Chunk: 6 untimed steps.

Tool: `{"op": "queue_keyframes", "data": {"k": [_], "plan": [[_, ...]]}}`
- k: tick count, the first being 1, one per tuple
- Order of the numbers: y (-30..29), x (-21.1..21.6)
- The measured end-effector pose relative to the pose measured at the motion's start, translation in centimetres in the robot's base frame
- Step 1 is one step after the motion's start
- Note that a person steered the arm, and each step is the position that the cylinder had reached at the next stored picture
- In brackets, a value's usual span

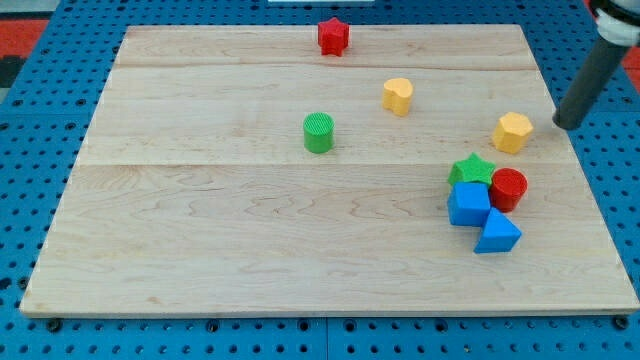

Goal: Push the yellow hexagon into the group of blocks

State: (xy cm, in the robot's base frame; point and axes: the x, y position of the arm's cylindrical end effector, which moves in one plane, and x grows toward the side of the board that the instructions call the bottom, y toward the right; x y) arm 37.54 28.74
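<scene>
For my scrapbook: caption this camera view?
My tip is in motion right of the yellow hexagon, above the group of blocks.

No readable text, labels, brands, numbers or signs on any surface in view.

I have 1 arm in the shot, and only its dark rod and a bit of light grey housing show, entering from the view's top right corner. The rod slants down toward the view's left, its upper part cut off by the frame edge. My tip (560,124) is low at the right side, moving at surface height.
</scene>
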Motion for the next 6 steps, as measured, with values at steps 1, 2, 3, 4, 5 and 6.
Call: {"op": "queue_keyframes", "data": {"k": [1, 2, 3, 4, 5, 6], "plan": [[-7.6, 1.5], [-10.9, 6.3], [-9.4, 3.8], [-8.8, -5.7], [-16.9, -7.3], [-20.8, -3.4]]}}
